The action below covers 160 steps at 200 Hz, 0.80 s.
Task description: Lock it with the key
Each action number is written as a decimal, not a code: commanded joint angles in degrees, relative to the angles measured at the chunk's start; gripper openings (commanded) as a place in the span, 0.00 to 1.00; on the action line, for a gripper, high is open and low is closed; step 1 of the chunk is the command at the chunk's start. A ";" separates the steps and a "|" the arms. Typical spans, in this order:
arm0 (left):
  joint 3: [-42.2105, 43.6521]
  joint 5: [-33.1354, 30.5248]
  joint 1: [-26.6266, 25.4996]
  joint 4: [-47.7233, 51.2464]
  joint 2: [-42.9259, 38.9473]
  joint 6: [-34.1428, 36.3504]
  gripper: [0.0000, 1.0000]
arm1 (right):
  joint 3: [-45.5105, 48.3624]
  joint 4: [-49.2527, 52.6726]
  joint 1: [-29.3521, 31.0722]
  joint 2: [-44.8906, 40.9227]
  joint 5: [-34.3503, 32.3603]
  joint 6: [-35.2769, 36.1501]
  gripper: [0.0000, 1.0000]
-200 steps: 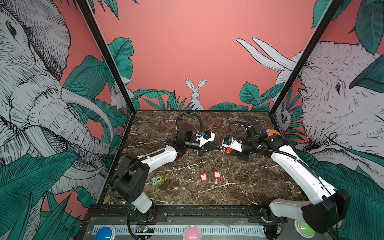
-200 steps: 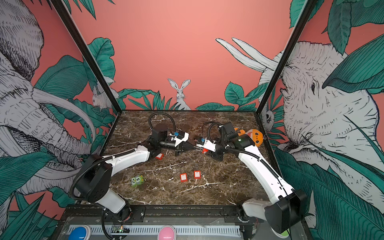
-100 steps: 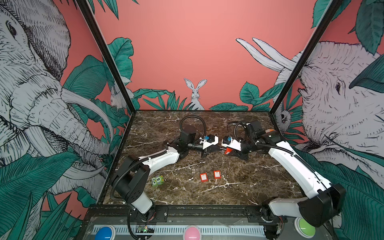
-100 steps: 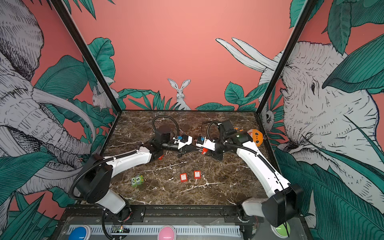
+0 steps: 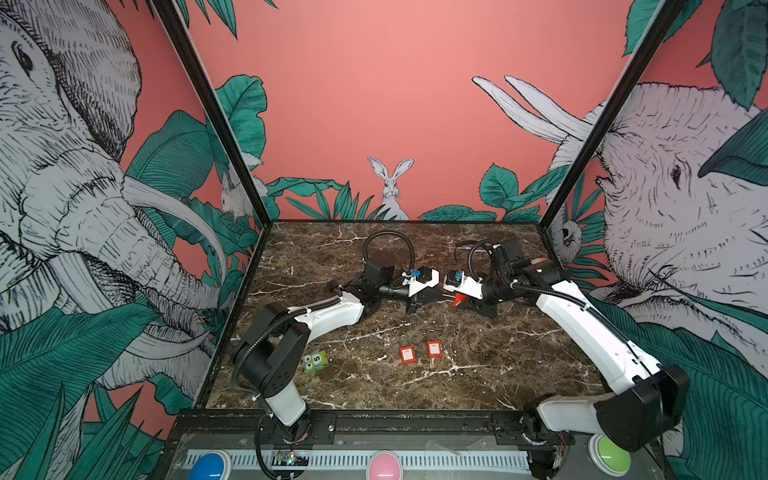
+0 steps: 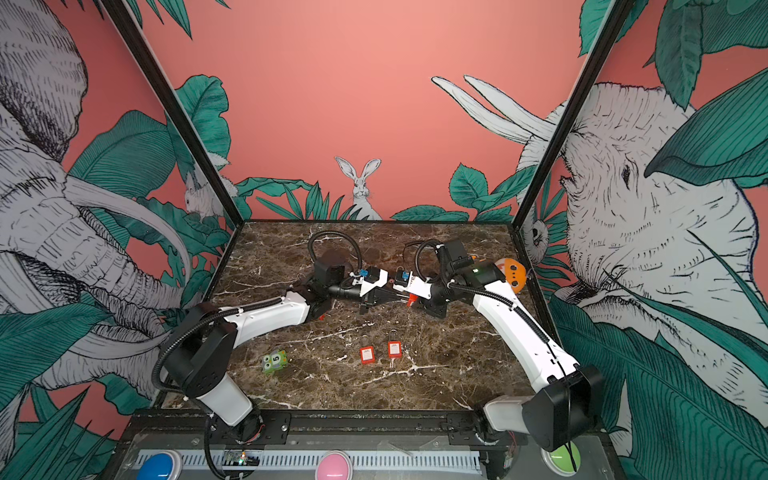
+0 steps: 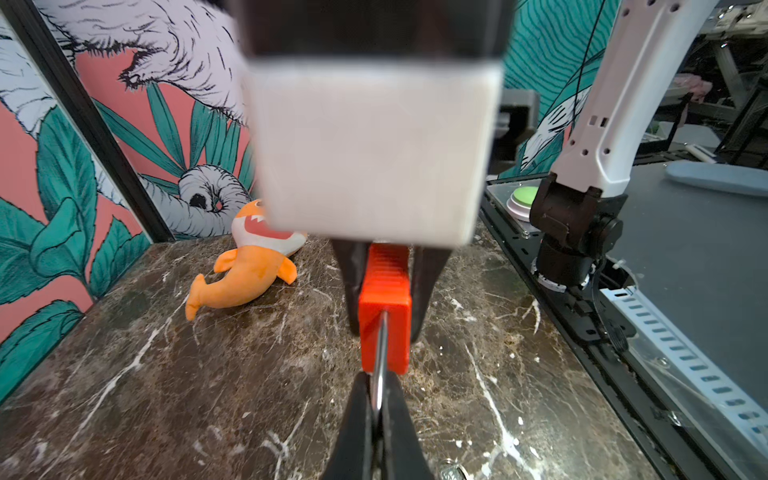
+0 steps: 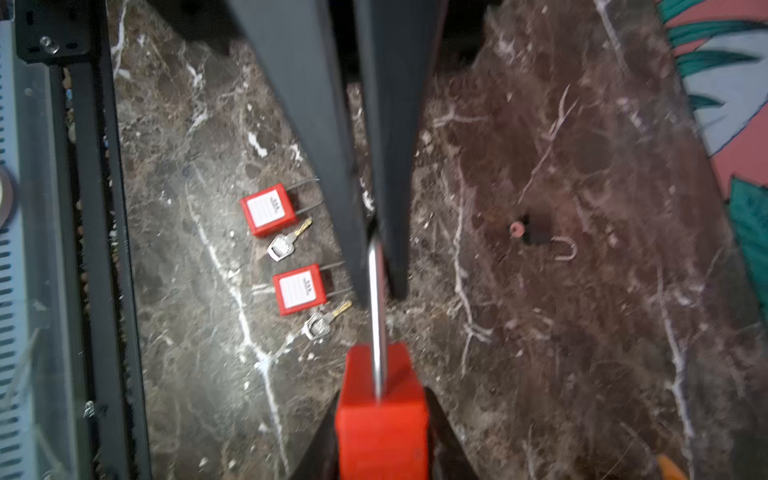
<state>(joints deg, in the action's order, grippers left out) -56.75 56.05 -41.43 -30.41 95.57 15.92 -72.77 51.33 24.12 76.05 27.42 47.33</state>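
Overall, a brown, white-veined marble bench (image 5: 490,374) carries everything in both top views; across its far half the white-and-black left arm (image 5: 328,316) and the white-and-black right arm (image 5: 582,332) reach toward each other and meet near the middle; an orange plush shark (image 7: 245,266) lies on the bench near the far right corner, just beside the right arm; between the two arms, held above the bench, is a red plastic padlock (image 7: 384,316) with a thin steel shackle (image 8: 376,316), seen edge-on in both wrist views; the left hand (image 7: 377,386) is closed tight on the shackle, its black tips pinching the steel just beyond the red body; the right hand (image 8: 382,409) has the red body between its black fingers (image 7: 348,278), which lie close along both sides; whether they press on it cannot be told; nearer the front edge, well apart from both hands, a second red, white-labelled padlock (image 5: 407,355) and a third such padlock (image 5: 434,349) lie flat side by side; a green toy block with eyes and the numeral 5 (image 5: 314,360) sits near the left arm's base; a small silver key (image 8: 282,245) lies just beside one labelled padlock, and another silver key (image 8: 324,324) just beside its neighbour; whether a key sits in the held padlock cannot be told.
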 commanded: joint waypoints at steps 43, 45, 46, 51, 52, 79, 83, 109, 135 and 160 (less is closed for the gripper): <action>0.06 4.08 0.91 -8.04 -0.37 -5.99 0.00 | -1.00 0.11 -6.22 -9.30 3.29 -1.89 0.68; 0.06 4.20 0.91 -8.07 -0.36 -5.99 0.00 | -1.20 0.69 -6.61 -9.46 3.51 -1.85 0.68; 0.06 4.13 1.70 -8.03 -0.37 -5.99 0.00 | -1.26 0.96 -6.80 -9.53 3.60 -1.87 0.67; -0.06 4.23 2.55 -7.89 -0.43 -5.99 0.00 | -1.41 2.16 -7.56 -9.92 4.01 -1.86 0.66; -0.05 4.28 2.61 -7.85 -0.45 -5.90 0.00 | -1.49 2.44 -7.75 -9.98 4.03 -1.92 0.66; -0.54 5.22 2.83 -6.45 -0.76 -4.84 0.00 | 0.06 4.60 -10.57 -11.42 3.25 -2.30 0.58; -0.57 5.21 2.82 -5.99 -0.88 -4.45 0.00 | 0.41 4.33 -10.71 -11.45 3.15 -2.44 0.56; -0.64 5.49 2.89 -4.26 -1.42 -3.16 0.00 | 1.17 4.65 -11.06 -10.05 6.06 -3.80 0.50; -1.03 5.85 2.99 -1.55 -2.47 -1.07 0.00 | 1.61 4.32 -11.17 -8.34 6.78 -3.75 0.45; -1.26 5.77 2.97 0.40 -3.51 0.37 0.00 | 1.07 5.92 -11.11 -5.79 7.30 -2.60 0.42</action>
<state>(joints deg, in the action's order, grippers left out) -56.31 60.14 -38.46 -31.77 96.36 13.93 -71.59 55.33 13.21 68.60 32.23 43.77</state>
